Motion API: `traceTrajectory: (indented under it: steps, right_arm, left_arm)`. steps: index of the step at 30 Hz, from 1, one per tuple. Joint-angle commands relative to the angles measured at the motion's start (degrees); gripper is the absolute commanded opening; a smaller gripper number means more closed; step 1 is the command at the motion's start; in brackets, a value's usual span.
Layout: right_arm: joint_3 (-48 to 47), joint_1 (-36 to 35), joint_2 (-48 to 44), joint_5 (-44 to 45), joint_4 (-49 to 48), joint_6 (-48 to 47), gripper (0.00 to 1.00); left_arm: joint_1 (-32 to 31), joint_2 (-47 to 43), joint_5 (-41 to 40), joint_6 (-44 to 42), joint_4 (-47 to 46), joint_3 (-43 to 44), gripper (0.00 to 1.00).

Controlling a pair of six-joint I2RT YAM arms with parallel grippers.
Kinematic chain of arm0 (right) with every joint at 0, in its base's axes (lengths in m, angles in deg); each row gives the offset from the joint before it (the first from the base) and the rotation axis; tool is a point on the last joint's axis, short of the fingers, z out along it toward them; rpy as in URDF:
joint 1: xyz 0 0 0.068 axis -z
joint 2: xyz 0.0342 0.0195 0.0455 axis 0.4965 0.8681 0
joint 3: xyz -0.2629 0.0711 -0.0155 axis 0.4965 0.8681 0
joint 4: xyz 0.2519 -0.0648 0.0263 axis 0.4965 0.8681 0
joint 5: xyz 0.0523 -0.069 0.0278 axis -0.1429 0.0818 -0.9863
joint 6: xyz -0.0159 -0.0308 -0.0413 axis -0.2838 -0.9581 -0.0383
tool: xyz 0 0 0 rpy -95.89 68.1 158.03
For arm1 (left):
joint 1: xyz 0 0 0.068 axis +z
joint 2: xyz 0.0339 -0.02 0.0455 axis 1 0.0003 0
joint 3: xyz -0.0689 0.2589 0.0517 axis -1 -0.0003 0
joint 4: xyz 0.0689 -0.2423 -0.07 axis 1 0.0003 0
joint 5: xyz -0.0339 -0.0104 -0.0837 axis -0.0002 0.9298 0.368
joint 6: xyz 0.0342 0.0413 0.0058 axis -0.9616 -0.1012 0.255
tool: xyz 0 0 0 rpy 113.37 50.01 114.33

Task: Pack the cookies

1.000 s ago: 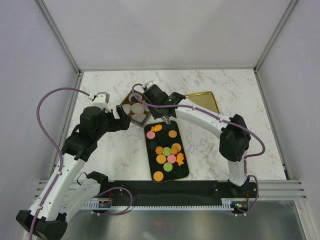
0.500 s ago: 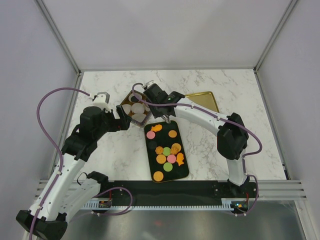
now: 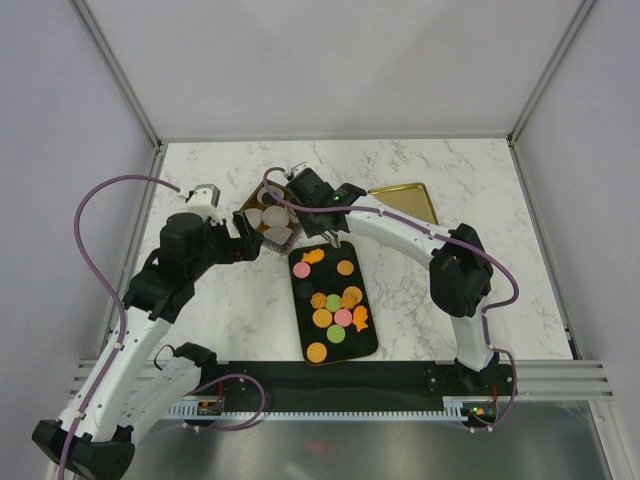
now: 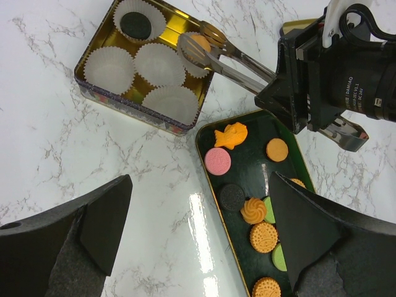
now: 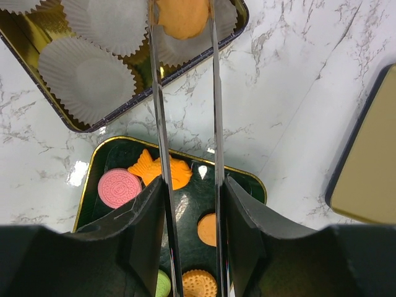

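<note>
R gripper point(image 5: 193, 213) clamps tongs point(image 4: 230, 59) pinching orange cookie point(image 5: 182, 15) over tin point(image 4: 133, 110); L gripper point(image 4: 198, 189) wide open, empty

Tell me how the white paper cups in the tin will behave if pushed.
The paper cups look thin and pleated, so one would probably crumple under the tongs rather than resist. Empty ones likely weigh almost nothing and could slide or tip inside the tin. Packed side by side, neighbours may hold them roughly in place.
</note>
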Motion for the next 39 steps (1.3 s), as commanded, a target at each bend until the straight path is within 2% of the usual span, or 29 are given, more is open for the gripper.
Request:
traceTrajectory:
  steps: [1,12,20,23,33,39]
  right_arm:
    - [-2.7,0.2,-0.2,0.1,-1.5,-0.6,0.48]
    - [-3.3,0.2,-1.0,0.9,-1.4,-0.5,0.53]
    - [-2.6,0.2,-4.7,1.6,-0.2,0.0,0.53]
    - [0.9,0.1,-9.4,1.4,-0.2,0.6,0.53]
    - [26.0,0.2,-32.5,-1.5,-0.9,4.9,0.53]
    - [35.6,0.1,-39.3,-2.4,0.8,7.0,0.53]
  left_arm:
    - [0.5,0.2,0.7,-0.5,-2.6,0.0,1.0]
    - [0.5,0.2,0.8,-0.5,-2.6,-0.1,1.0]
    - [0.5,0.0,0.8,-0.5,-2.6,-0.1,1.0]
    - [0.5,0.0,0.8,-0.5,-2.6,-0.1,1.0]
    - [0.6,-0.2,1.1,-0.4,-2.7,-0.1,1.0]
    - [0.6,0.0,1.1,-0.4,-2.8,-0.1,1.0]
